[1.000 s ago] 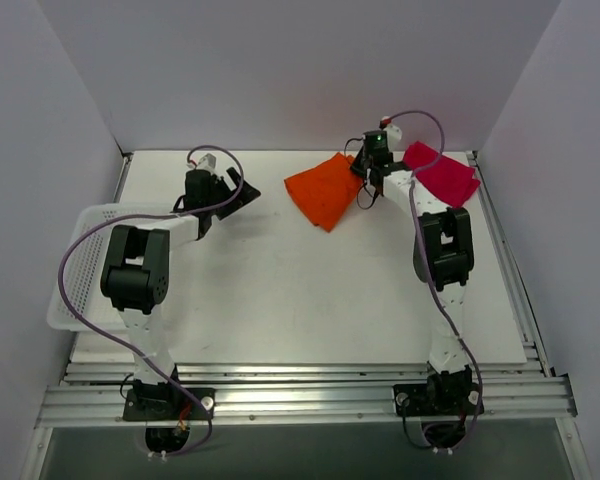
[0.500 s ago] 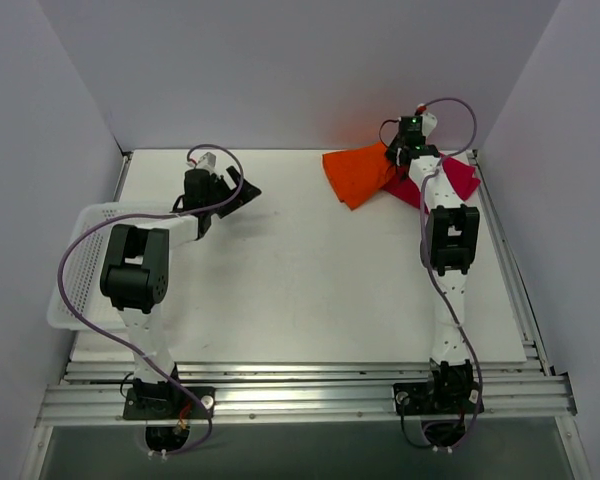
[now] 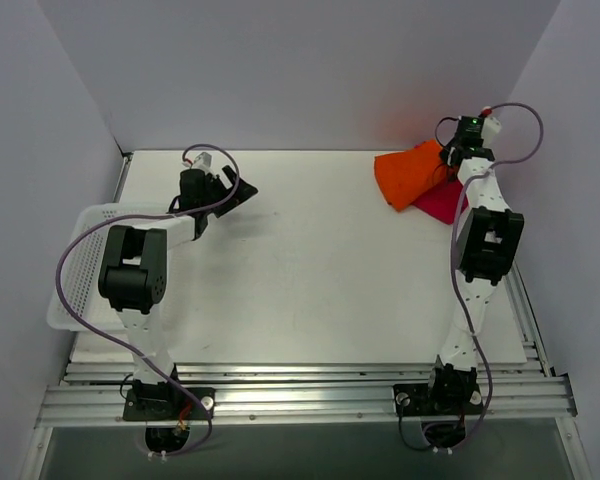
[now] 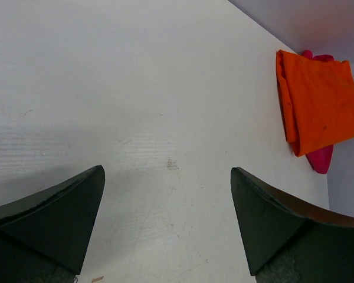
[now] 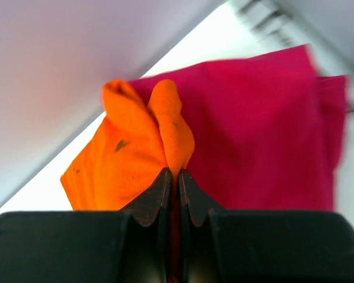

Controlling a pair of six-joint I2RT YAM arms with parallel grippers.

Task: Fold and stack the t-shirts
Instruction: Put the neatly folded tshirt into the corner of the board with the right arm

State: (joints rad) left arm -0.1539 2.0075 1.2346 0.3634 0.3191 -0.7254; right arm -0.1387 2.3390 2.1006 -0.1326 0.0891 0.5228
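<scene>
The folded orange t-shirt (image 3: 406, 174) hangs at the table's far right corner, partly over the crimson-pink t-shirt (image 3: 444, 203) lying flat beneath it. My right gripper (image 3: 453, 158) is shut on a pinch of the orange t-shirt (image 5: 133, 154), with the pink t-shirt (image 5: 265, 130) spread below and to the right. My left gripper (image 3: 236, 193) stays open at the far left over bare table, nothing between its fingers (image 4: 53, 218). From the left wrist I see the orange t-shirt (image 4: 318, 106) covering most of the pink t-shirt (image 4: 321, 159).
A white mesh basket (image 3: 80, 265) overhangs the table's left edge beside the left arm. The back wall and right wall stand close to the shirts. An aluminium rail (image 3: 300, 400) runs along the near edge.
My right gripper has carried the orange t-shirt rightwards from the table's back middle to the far right corner, over the pink t-shirt. The left arm has hardly moved.
</scene>
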